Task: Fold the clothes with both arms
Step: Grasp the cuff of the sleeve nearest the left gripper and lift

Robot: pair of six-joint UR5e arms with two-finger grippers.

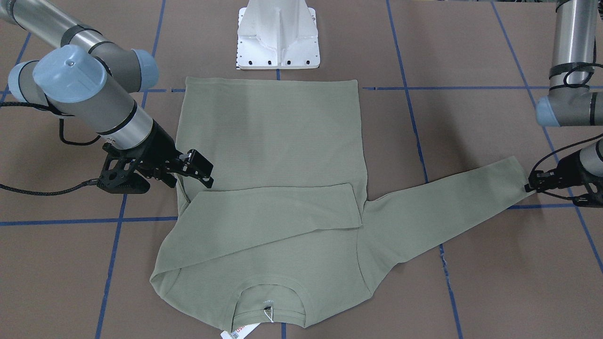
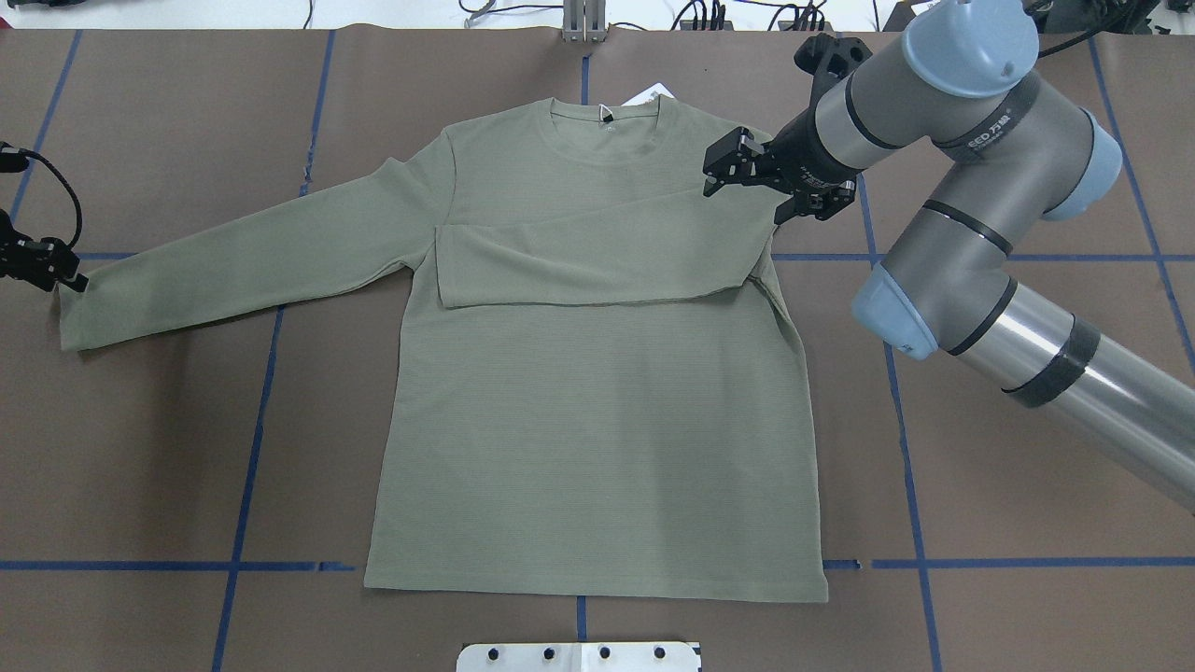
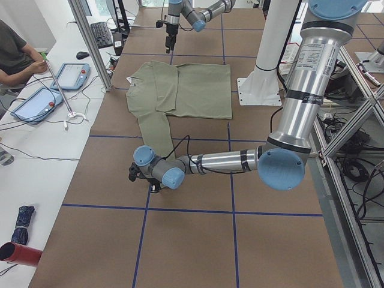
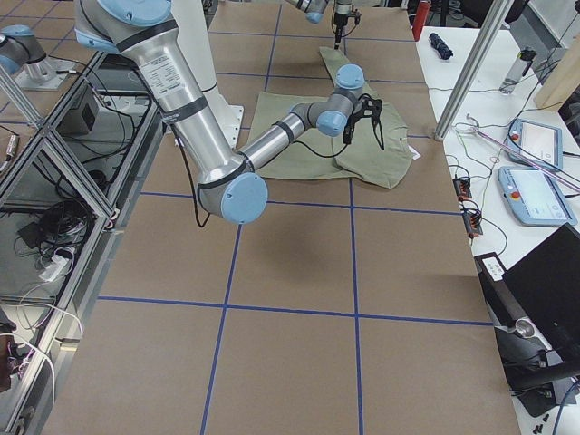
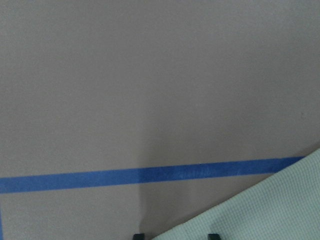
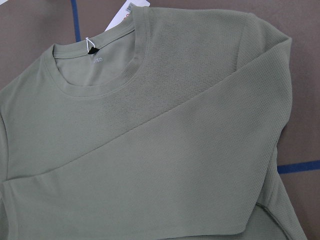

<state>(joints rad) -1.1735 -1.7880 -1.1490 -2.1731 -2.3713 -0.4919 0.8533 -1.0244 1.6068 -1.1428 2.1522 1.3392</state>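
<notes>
The olive-green shirt (image 2: 597, 420) lies flat, neck away from the robot, with a white price tag (image 2: 651, 93) at the collar. One sleeve (image 2: 597, 257) is folded across the chest. The other sleeve (image 2: 233, 261) stretches out flat toward the table's left. My left gripper (image 2: 42, 263) sits low at that sleeve's cuff (image 1: 516, 172). In the left wrist view its two fingertips stand apart with the cuff's edge (image 5: 260, 210) between them. My right gripper (image 2: 738, 168) hovers open over the shirt's shoulder by the folded sleeve, holding nothing.
The white pedestal (image 1: 278, 37) stands at the hem side of the shirt. Blue tape lines (image 2: 247, 467) grid the brown table. A person (image 3: 15, 54) sits beside tablets (image 3: 72, 75) on a side bench beyond the neck end.
</notes>
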